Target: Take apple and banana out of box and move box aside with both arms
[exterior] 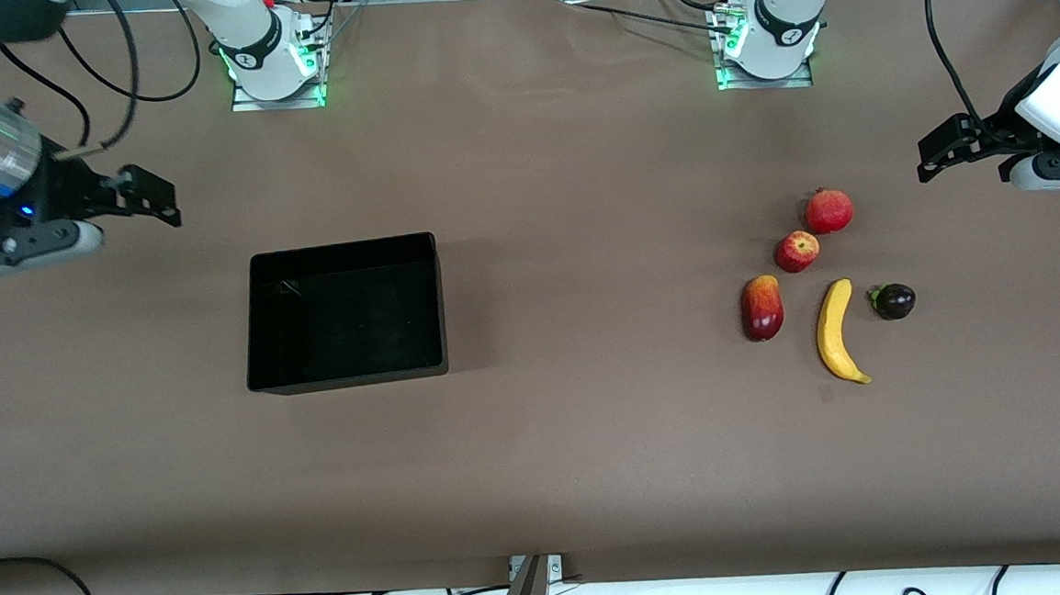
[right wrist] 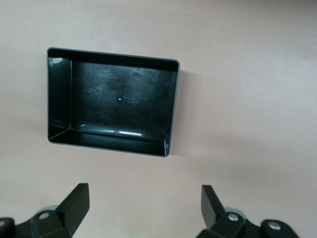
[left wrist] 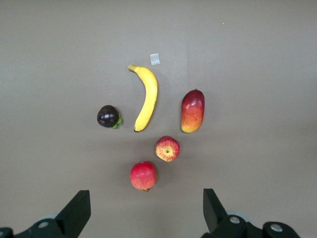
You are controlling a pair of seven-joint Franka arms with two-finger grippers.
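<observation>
The black open-topped box (exterior: 343,248) stands empty on the brown table toward the right arm's end; it also shows in the right wrist view (right wrist: 59,99). The yellow banana (exterior: 836,329) and the small red apple (exterior: 796,251) lie among a group of fruits toward the left arm's end, and both show in the left wrist view, banana (left wrist: 146,96) and apple (left wrist: 167,148). My left gripper (exterior: 940,155) hangs open and empty over the table beside the fruits (left wrist: 144,203). My right gripper (exterior: 156,199) hangs open and empty over the table beside the box (right wrist: 143,193).
Other fruits lie round the apple and banana: a round red pomegranate-like fruit (exterior: 828,210), a red-yellow mango (exterior: 762,307) and a dark purple mangosteen (exterior: 894,301). A small pale scrap (left wrist: 155,59) lies by the banana's tip. Cables run along the table's edges.
</observation>
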